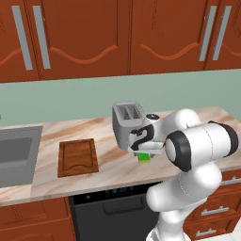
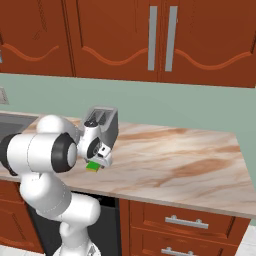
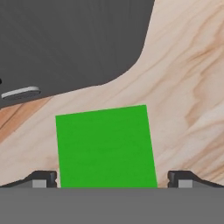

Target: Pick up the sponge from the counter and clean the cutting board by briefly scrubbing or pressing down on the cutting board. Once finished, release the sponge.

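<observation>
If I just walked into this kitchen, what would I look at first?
Probably the big white robot arm bending low over the marble counter, with its open hand right above a bright green sponge. A silver toaster stands just behind the sponge. Further left, near the grey sink, a dark wooden cutting board lies flat.

Green sponge flat on counter — board bare.

Marble-veined worktop, dark cutting board lying flat beside the sink, toaster standing mid-worktop, green sponge just before it
</observation>
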